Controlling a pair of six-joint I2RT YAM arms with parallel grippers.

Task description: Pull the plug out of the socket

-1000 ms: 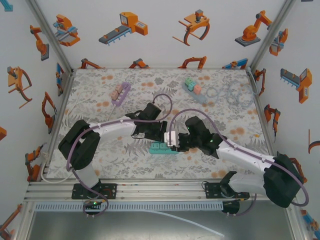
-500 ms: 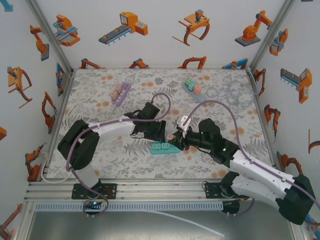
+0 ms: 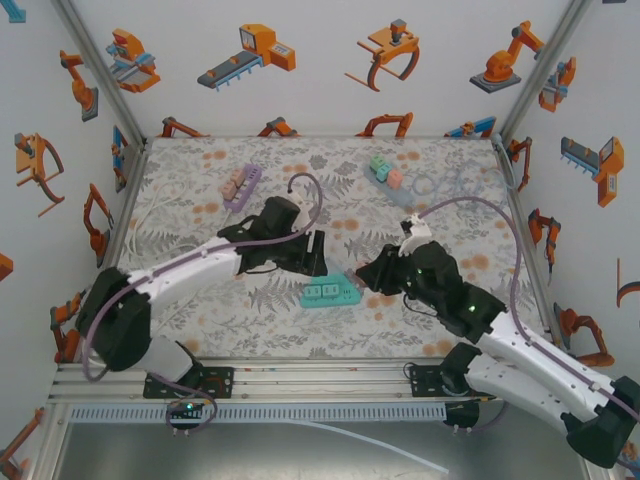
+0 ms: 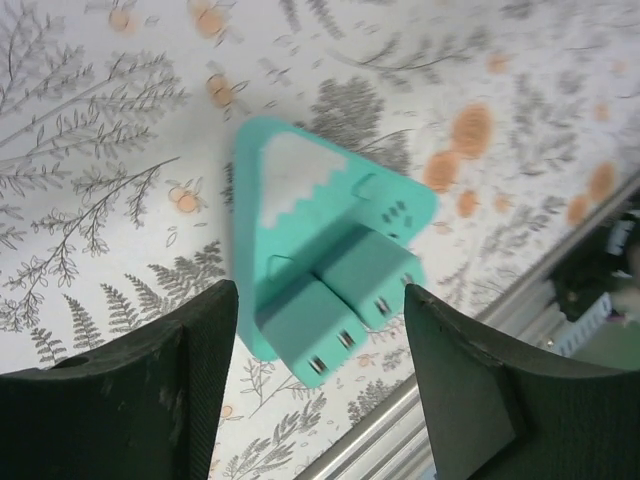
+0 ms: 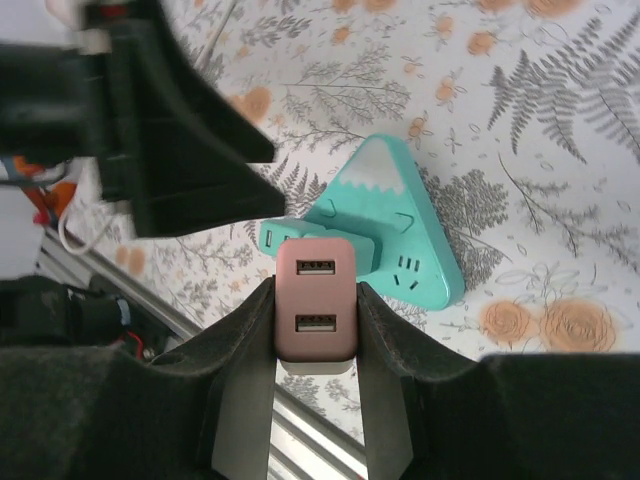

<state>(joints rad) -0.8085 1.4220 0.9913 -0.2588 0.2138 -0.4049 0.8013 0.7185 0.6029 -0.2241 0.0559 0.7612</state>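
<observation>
Your right fingers (image 5: pixel 240 350) are clamped on the pink plug (image 5: pixel 315 315), held clear of the teal socket (image 5: pixel 400 230), which lies on the worktop (image 3: pixel 250 320) just left of them. Your left fingers (image 4: pixel 190 380) stand apart above the socket, with its two teal plugs (image 4: pixel 340 300) showing between them.

Two arms of white tubular links, the left arm (image 3: pixel 190 268) and the right arm (image 3: pixel 530 370), have bulky black joint housings. A lilac cable (image 3: pixel 305 185) runs along each. The left hand (image 3: pixel 314 258) and right hand (image 3: pixel 370 279) are black, and their broad matte fingers (image 4: pixel 130 400) show pale scuffs. Black base plates (image 3: pixel 190 381) anchor both.
</observation>
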